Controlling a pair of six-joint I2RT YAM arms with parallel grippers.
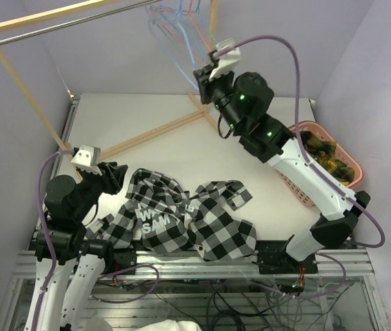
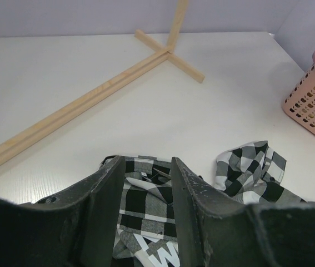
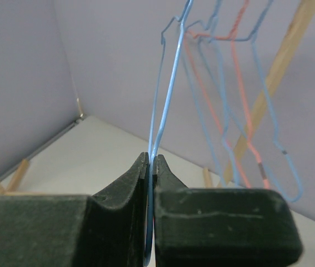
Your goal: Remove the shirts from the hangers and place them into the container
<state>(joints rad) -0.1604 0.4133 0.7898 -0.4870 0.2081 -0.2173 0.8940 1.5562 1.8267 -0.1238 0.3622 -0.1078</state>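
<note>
The right tool (image 3: 150,159) is clenching the wire of a light blue hanger (image 3: 168,83). The left tool (image 2: 146,162) is hanging with jaws parted well above the checked shirt (image 1: 181,217), which is lying crumpled on the worktop (image 1: 147,117), well apart from the pink container (image 2: 313,103).

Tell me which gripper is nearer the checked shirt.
Left. The left gripper is well above the checked shirt, with fabric showing between its jaws. The right gripper is raised well away, pinching a blue hanger.

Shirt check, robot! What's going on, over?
Left jaws apart over shirt, heaped on table. Right jaws shut on blue hanger. Basket at right, right arm in between.
</note>
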